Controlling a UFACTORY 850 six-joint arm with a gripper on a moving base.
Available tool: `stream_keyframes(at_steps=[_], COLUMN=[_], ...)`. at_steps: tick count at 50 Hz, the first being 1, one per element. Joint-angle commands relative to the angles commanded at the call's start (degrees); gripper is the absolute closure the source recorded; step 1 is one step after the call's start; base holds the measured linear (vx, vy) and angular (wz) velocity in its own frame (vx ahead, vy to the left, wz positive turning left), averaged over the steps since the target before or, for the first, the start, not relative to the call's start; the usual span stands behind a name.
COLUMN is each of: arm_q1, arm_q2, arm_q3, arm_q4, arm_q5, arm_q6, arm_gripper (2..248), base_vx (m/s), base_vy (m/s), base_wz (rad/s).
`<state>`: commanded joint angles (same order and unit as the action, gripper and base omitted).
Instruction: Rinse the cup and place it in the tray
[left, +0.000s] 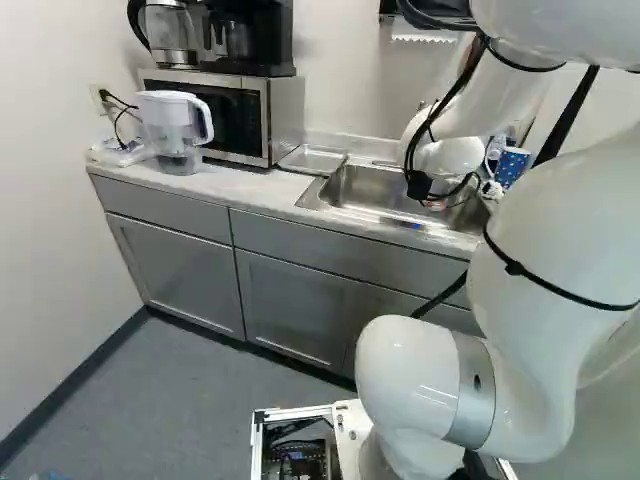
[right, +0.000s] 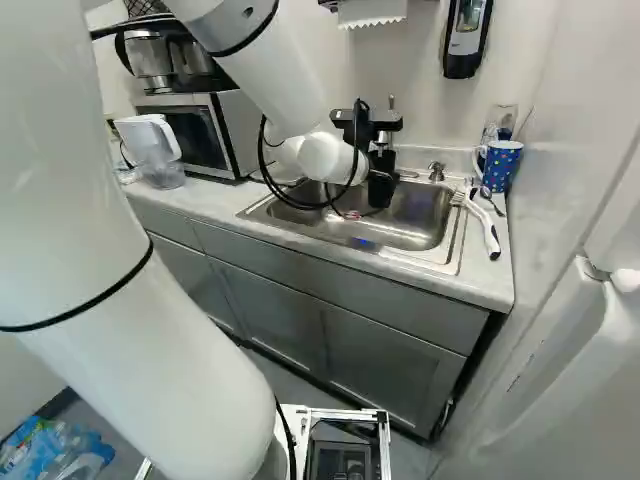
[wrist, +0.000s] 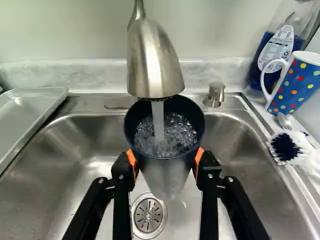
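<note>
You are at the rinsing step: the cup is mouth up, over the sink and under the faucet at the sink's back edge, and water runs straight into it and churns inside. Your gripper stands part open, as wide as the cup's body, with its two orange pads pressed on opposite sides just below the rim, so you have a proper hold. Since the cup has water in it, your next move probably calls for drawing it out from under the stream, tipping it over the sink to empty it, then righting it. Only after that should you carry it to the tray, which lies on the counter just beside the sink, to its left in the left base view. Watch the rim against the faucet as you pull clear; a wet wall may slip if you turn it fast. As for pose, your arm rises from its base joint, reaches forward and slopes down to the wrist above the sink, the gripper angled ahead and downward. That leaves you a short sideways swing to the tray, and you will likely need some lift to clear the sink's edge.
</note>
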<state>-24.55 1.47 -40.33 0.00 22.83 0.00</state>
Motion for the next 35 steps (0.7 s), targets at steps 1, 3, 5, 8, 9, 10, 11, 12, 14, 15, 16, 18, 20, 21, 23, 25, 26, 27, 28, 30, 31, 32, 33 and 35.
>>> stream_keyframes(at_steps=[1,3,5,8,9,10,11,12,14,15,16,18,20,21,23,25,26,27,28,30,31,32,33,35], arm_q1=[0.0,0.0,0.0,0.0,0.0,0.0,0.0,0.0,0.0,0.0,0.0,0.0,0.0,0.0,0.0,0.0,0.0,0.1,0.2,0.4,0.5,0.7,0.8,1.1], arm_q2=[0.0,0.0,0.0,0.0,0.0,0.0,0.0,0.0,0.0,0.0,0.0,0.0,0.0,0.0,0.0,0.0,0.0,0.1,0.1,0.3,0.4,0.5,0.6,0.8], arm_q3=[0.0,0.0,0.0,0.0,0.0,0.0,0.0,0.0,0.0,0.0,0.0,0.0,0.0,0.0,0.0,0.0,0.0,0.1,0.1,0.3,0.4,0.5,0.6,0.8], arm_q4=[0.0,0.0,0.0,0.0,0.0,0.0,0.0,0.0,0.0,0.0,0.0,0.0,0.0,0.0,0.0,0.0,0.0,0.0,0.0,0.0,0.0,0.0,0.0,0.0], arm_q5=[0.0,0.0,0.0,0.0,0.0,0.0,0.0,0.0,0.0,0.0,0.0,0.0,0.0,0.0,0.0,0.0,0.0,0.0,0.0,0.0,0.0,0.0,0.0,0.0], arm_q6=[0.0,0.0,0.0,0.0,0.0,0.0,0.0,0.0,0.0,0.0,0.0,0.0,0.0,0.0,0.0,0.0,0.0,0.0,0.0,0.0,0.0,0.0,0.0,0.0], arm_gripper=[126,126,126,126,126,126,126,126,126,126,126,126,126,126,126,126,126,126,126,126,126,126,126,126], base_vx=[0.0,0.0,0.0,0.0,0.0,0.0,0.0,0.0,0.0,0.0,0.0,0.0,0.0,0.0,0.0,0.0,0.0,0.0,0.0,0.0,0.0,0.0,0.0,0.0], base_vy=[0.0,0.0,0.0,0.0,0.0,0.0,0.0,0.0,0.0,0.0,0.0,0.0,0.0,0.0,0.0,0.0,0.0,0.0,0.0,0.0,0.0,0.0,0.0,0.0], base_wz=[0.0,0.0,0.0,0.0,0.0,0.0,0.0,0.0,0.0,0.0,0.0,0.0,0.0,0.0,0.0,0.0,0.0,0.0,0.0,0.0,0.0,0.0,0.0,0.0])
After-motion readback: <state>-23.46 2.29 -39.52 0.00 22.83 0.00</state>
